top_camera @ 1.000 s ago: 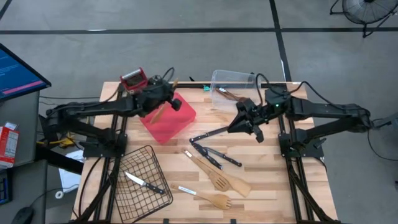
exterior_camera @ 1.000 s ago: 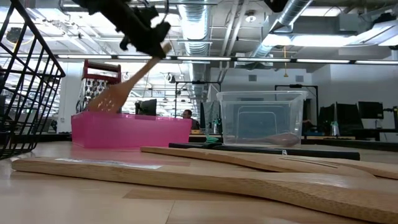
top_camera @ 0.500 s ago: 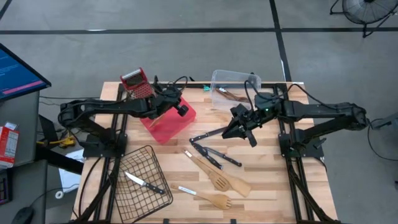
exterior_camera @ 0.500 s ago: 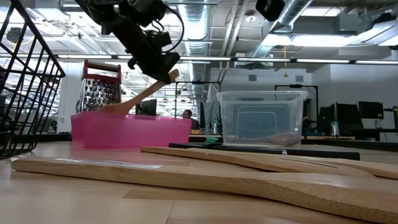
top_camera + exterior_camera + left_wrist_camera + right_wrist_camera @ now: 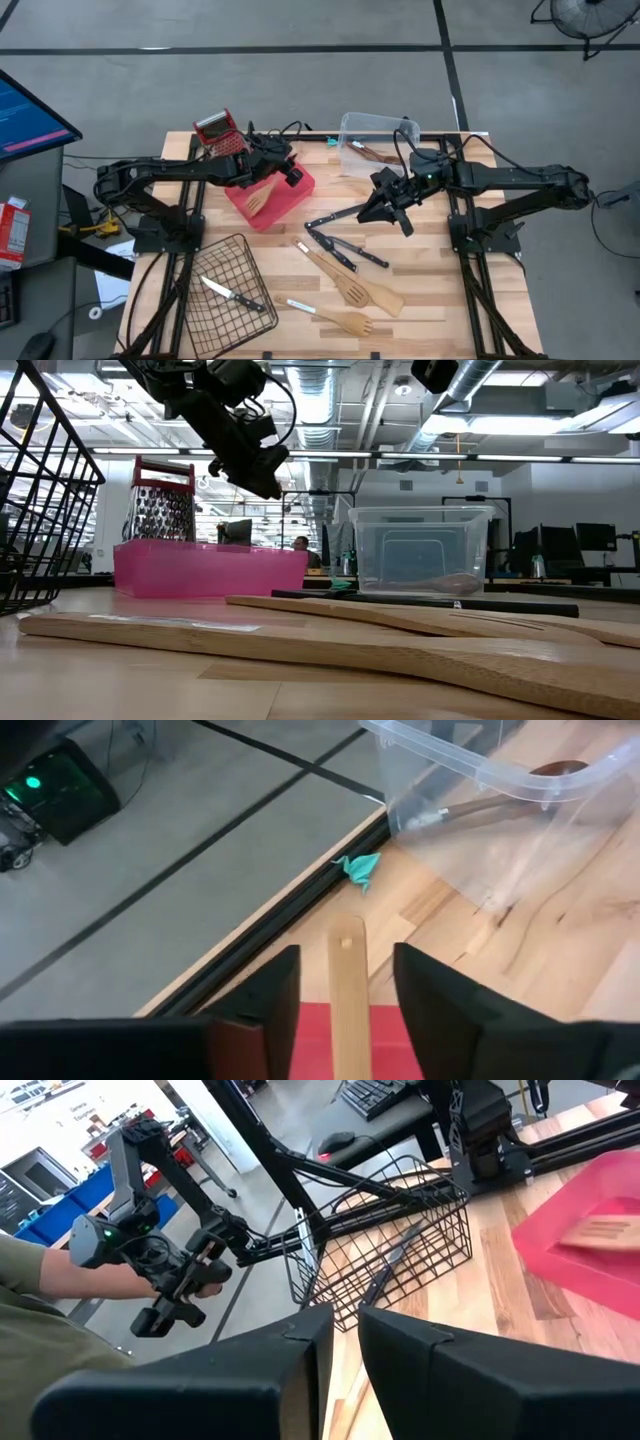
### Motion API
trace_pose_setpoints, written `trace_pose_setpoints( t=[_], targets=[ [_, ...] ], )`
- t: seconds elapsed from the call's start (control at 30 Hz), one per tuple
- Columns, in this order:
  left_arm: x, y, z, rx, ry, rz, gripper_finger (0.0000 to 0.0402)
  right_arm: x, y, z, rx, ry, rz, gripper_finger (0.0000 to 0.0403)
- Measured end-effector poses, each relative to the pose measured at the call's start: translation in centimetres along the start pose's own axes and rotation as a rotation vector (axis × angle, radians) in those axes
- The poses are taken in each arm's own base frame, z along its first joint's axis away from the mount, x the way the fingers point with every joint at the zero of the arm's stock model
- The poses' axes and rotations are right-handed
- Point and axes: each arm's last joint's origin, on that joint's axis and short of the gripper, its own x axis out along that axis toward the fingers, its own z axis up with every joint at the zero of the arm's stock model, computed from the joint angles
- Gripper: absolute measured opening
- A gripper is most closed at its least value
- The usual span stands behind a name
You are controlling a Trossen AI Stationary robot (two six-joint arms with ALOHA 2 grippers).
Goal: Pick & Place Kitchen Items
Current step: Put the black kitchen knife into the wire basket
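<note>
Left gripper (image 5: 278, 172): I have it above the red tray (image 5: 292, 195), at roughly 11 o'clock on the table (image 5: 430, 300). The jaws stand apart with nothing between the pads; the wooden spatula (image 5: 259, 197) lies loose in the tray just below them, its handle running up between my fingers (image 5: 430, 990) in the wrist view.

Right gripper (image 5: 388, 208): at about 1 o'clock, hanging over the upper end of a black-handled knife (image 5: 335, 216). The jaws are nearly together; they do not pinch the knife but merely hover well above it.

Remaining stock: three wooden turners (image 5: 355, 290) and more knives (image 5: 345, 252) at 5 to 6 o'clock; one knife (image 5: 230, 294) in the wire basket (image 5: 240, 250) at 7 o'clock; a utensil in the clear bin (image 5: 375, 135) at 12 o'clock.

Risks, as I judge them: lifting the left arm crookedly could catch the spatula handle and flip it out, or nudge the grater (image 5: 222, 135) beside the tray. On the right, an end-on hold could let the knife swing or slip.

Change noted: a second ago the left jaws clamped the spatula, tilted above the tray; now it is released inside. The right arm sits slightly lower toward the knife.
</note>
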Motion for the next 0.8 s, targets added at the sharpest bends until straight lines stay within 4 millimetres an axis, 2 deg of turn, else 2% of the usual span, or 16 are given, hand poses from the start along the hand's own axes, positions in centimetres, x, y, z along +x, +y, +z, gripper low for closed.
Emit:
trace_pose_setpoints(
  t=[0.13, 0.23, 0.3, 0.4, 0.53, 0.63, 0.8],
  targets=[
    [0.2, 0.2, 0.0, -0.007, 0.004, -0.026, 0.0183, 0.0, -0.2, -0.3, 0.011, 0.020, -0.037, 0.0065],
    [-0.4, 0.4, 0.3, -0.016, -0.007, -0.051, 0.0206, -0.2, -0.9, -1.3, 0.045, 0.092, -0.187, 0.0065],
    [-1.6, 0.7, 1.6, -0.049, -0.065, -0.075, 0.0218, -0.5, -1.6, -2.3, 0.071, 0.166, -0.319, 0.0065],
    [-4.7, 1.4, 3.7, -0.121, -0.176, -0.127, 0.0229, -0.5, -2.2, -3.6, 0.104, 0.262, -0.476, 0.0065],
    [-10.4, 2.7, 5.7, -0.223, -0.341, -0.250, 0.0229, -0.1, -2.6, -5.0, 0.123, 0.356, -0.638, 0.0065],
    [-14.8, 3.8, 6.2, -0.298, -0.451, -0.369, 0.0226, 1.0, -3.1, -6.6, 0.118, 0.471, -0.732, 0.0065],
    [-20.6, 5.6, 5.7, -0.353, -0.584, -0.546, 0.0223, 4.2, -3.5, -9.0, 0.089, 0.622, -0.734, 0.0067]
  ],
)
